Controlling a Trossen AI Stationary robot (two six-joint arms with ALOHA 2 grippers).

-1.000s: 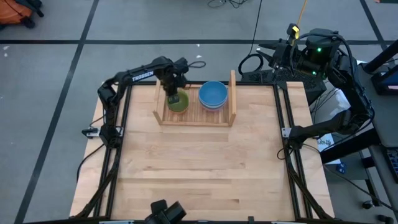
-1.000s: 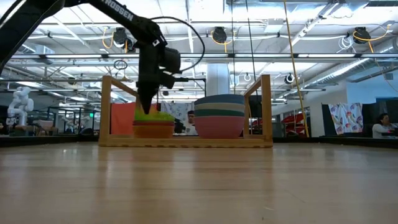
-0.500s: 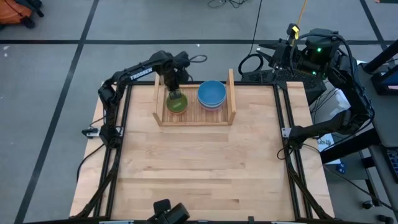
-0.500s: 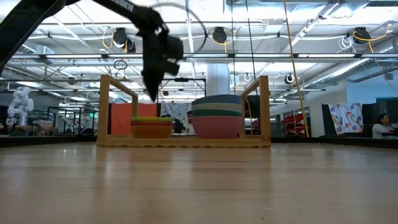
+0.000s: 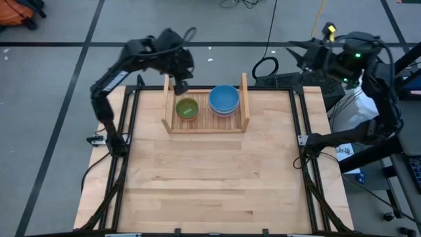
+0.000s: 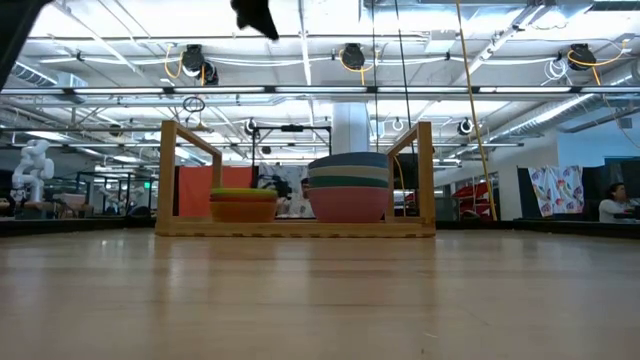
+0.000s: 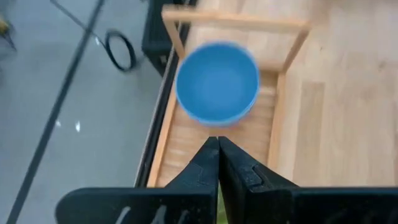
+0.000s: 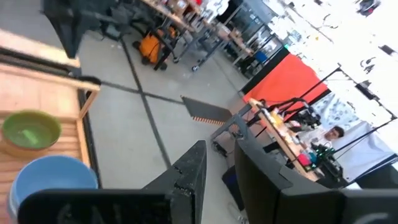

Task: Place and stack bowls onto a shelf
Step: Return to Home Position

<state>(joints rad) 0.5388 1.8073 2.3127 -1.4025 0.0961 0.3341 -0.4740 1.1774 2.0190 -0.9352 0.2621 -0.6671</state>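
The light-wood shelf point(image 5: 206, 110) stands at the table's far edge. On its slats sit two stacks of bowls: a left stack topped by a green bowl point(image 5: 187, 108), with yellow and orange rims below it in the low view point(image 6: 243, 205), and a right stack topped by a blue bowl point(image 5: 224, 99) over teal and pink ones point(image 6: 350, 188). My left gripper point(image 7: 217, 144) is shut and empty, raised high above the shelf's far left corner point(image 5: 180, 80); only its tip shows in the low view point(image 6: 256, 14). My right gripper point(image 8: 217, 167) is open and empty, held up beyond the table's far right corner point(image 5: 297, 47).
The shelf's two upright side boards point(image 5: 246, 99) flank the stacks. Black frame rails point(image 5: 301, 141) run along the table's left and right sides. The wooden tabletop point(image 5: 210, 178) stretches from the shelf to the near edge. Cables and equipment lie behind the far right corner.
My left gripper has risen from the green bowl on the left stack, going up and toward the table's far edge. The green bowl, tilted above the stack before, now lies level on it. My right arm has shifted a little to the right.
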